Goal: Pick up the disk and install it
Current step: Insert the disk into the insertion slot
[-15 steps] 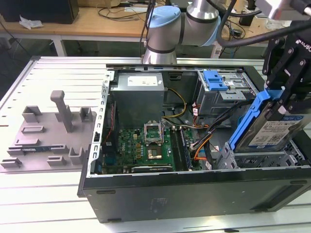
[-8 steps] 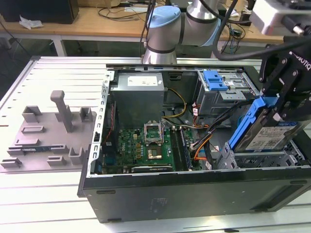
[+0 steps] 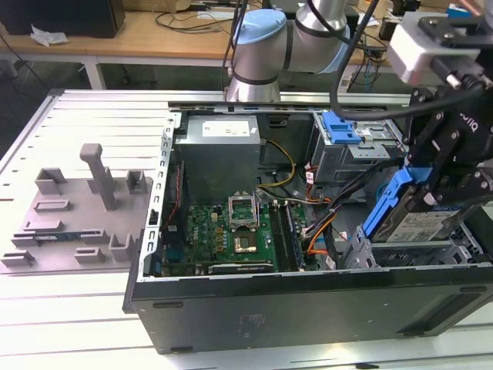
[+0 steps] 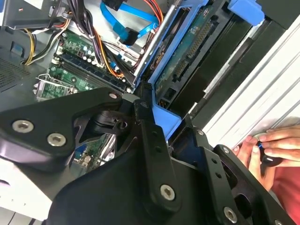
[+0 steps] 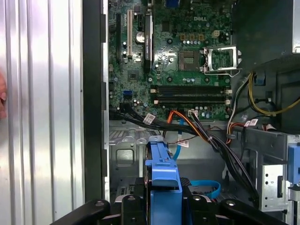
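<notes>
one arm, one gripper [image 3: 441,194], closed on the disk [image 3: 420,223]. its black fingers clamp the blue bracket from both sides. the disk hangs tilted, with the labelled face up and toward the camera and the blue bracket edge on the exterior view's left side. it sits at the exterior view's right end of the open computer case [image 3: 308,308], right over the metal drive cage [image 3: 408,254]. cannot tell if its low edge touches the cage or is just above it.

in the first wrist view the bracket's blue end tab [image 5: 162,180] sticks out between the gripper fingers [image 5: 132,202], pointing at the case interior. beyond it are the green motherboard [image 5: 173,61], a bundle of black and orange cables [image 5: 192,124] and a thin blue flat cable [image 5: 206,187].

in the second wrist view the disk's green circuit-board underside [image 4: 187,51] runs along the cage wall, with the black gripper linkage in front. a person's hand [image 4: 274,143] rests on the ribbed counter just outside the case, holding something small and dark.

exterior view: the grey power supply [image 3: 219,154] is at the far end of the case, with a squarish blue latch [image 3: 339,127] on the upper bay. a grey fixture plate [image 3: 85,216] lies on the counter [image 3: 77,316] at the exterior view's left, well apart from the gripper.
</notes>
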`<state>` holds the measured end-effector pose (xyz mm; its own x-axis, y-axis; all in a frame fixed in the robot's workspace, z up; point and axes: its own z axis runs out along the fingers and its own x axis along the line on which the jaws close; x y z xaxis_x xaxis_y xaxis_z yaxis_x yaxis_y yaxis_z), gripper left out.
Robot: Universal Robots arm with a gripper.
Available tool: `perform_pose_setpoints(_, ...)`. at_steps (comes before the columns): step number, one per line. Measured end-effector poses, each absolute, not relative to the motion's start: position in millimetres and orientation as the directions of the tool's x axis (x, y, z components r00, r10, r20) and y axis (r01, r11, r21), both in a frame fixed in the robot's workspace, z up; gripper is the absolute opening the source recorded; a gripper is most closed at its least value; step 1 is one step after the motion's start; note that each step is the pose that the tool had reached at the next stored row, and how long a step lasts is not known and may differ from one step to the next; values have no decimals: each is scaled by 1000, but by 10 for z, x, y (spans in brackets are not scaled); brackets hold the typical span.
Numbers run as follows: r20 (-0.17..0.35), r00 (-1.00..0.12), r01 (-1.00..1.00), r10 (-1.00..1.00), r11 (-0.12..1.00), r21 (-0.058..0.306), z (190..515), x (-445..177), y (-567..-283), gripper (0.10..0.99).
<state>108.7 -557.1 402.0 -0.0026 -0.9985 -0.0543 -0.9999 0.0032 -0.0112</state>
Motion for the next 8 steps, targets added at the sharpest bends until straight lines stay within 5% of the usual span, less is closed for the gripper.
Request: perform_pose_setpoints(8,-54,-3,-1000,-999,3,-11,3880,1072,-5580,435)
